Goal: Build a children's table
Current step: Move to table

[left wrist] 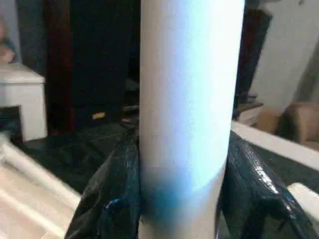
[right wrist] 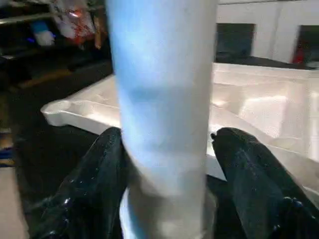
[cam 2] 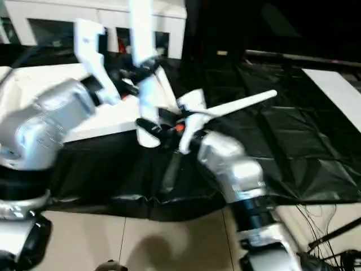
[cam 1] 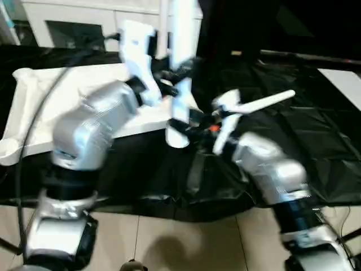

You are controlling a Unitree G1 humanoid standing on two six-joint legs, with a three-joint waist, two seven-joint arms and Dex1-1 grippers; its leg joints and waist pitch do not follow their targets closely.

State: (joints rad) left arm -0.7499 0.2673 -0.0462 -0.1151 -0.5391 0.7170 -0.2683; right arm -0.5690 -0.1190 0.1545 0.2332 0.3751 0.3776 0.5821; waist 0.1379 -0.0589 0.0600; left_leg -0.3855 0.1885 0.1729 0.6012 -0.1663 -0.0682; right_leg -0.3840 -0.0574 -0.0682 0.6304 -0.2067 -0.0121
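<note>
The white tabletop (cam 1: 56, 101) lies underside up on a black sheet, with a round corner socket (cam 1: 8, 149) at its near left. One white tube leg (cam 1: 180, 34) stands nearly upright over the tabletop's near right corner. My left gripper (cam 1: 169, 82) is shut on that leg higher up, its black fingers (left wrist: 112, 199) pressed against both sides. My right gripper (cam 1: 192, 127) is shut on the leg's lower end, with its fingers (right wrist: 94, 184) beside the tube. A second white leg (cam 1: 265, 103) lies on the sheet just behind the right gripper.
A black sheet (cam 1: 316, 147) covers the work surface, and its front edge drops to a tiled floor (cam 1: 169, 237). A white cabinet (cam 1: 84, 22) stands behind the tabletop. A white panel (cam 1: 344, 84) lies at the far right. A black cable (cam 1: 34, 124) loops over my left arm.
</note>
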